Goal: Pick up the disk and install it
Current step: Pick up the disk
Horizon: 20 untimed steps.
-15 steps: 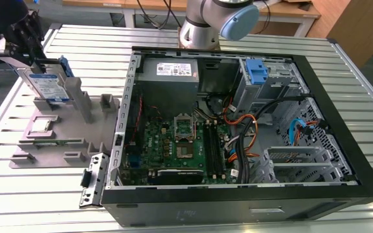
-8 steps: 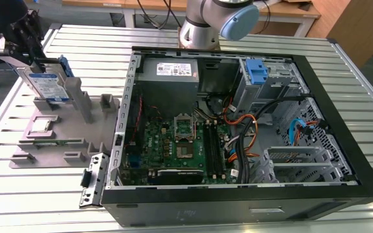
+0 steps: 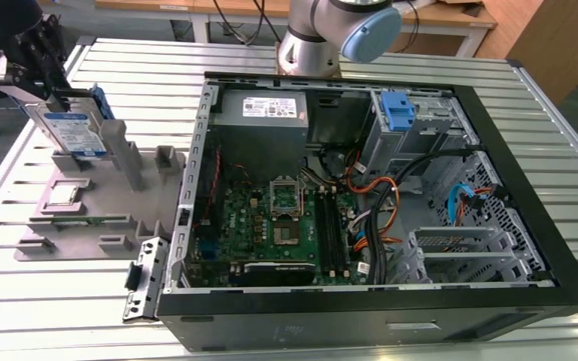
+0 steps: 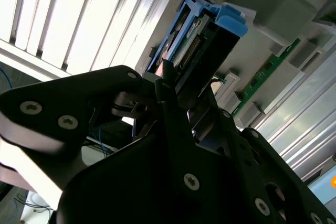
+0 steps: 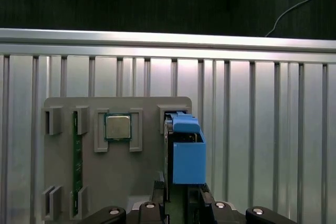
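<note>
Black gripper [image 4: 186,80] looming closest in second wrist view, fingers pinching disk [image 4: 197,43], appearing to be grasping it by top edge. Open computer case [image 3: 369,308] lying at exterior view's right, cables crowding space beside drive cage. Grey fixture [image 3: 98,226] sitting beside case; disk standing upright at fixture's far slot, lower end seemingly touching posts. Blue bracket [image 3: 396,113] sitting atop drive cage. Processor chip [image 5: 117,126] resting in fixture pocket. Risks: rails snagging on posts if lift is tilting; narrow grip letting disk swing or slip; cables blocking entry.

You've got the disk [image 3: 71,129] upright on edge: silver, blue-railed, white-and-blue label showing, at the grey holder [image 3: 78,237].
</note>
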Tool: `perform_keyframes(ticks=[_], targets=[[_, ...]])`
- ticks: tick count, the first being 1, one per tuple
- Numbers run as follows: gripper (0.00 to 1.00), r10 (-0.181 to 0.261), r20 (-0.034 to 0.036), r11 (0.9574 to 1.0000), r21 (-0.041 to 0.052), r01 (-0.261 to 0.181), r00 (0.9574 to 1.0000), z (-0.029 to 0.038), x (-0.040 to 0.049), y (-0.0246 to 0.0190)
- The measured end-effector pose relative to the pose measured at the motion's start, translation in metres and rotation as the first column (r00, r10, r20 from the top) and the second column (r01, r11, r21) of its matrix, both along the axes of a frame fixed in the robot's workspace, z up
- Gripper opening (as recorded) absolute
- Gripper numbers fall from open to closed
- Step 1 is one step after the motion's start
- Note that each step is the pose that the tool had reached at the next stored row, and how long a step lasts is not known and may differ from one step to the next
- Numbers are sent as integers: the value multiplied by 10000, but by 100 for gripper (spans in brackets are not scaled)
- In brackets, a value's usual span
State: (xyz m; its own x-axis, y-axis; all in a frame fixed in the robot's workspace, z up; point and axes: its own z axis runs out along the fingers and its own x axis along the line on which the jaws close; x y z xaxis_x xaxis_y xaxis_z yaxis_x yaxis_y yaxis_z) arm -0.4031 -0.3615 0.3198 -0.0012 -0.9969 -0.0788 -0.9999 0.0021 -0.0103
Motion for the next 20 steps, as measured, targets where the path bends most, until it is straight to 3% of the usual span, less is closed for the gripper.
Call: perform_keyframes(ticks=[20], targets=[[35, 0, 1, 10000, 3, 0, 10000, 87, 0, 0]])
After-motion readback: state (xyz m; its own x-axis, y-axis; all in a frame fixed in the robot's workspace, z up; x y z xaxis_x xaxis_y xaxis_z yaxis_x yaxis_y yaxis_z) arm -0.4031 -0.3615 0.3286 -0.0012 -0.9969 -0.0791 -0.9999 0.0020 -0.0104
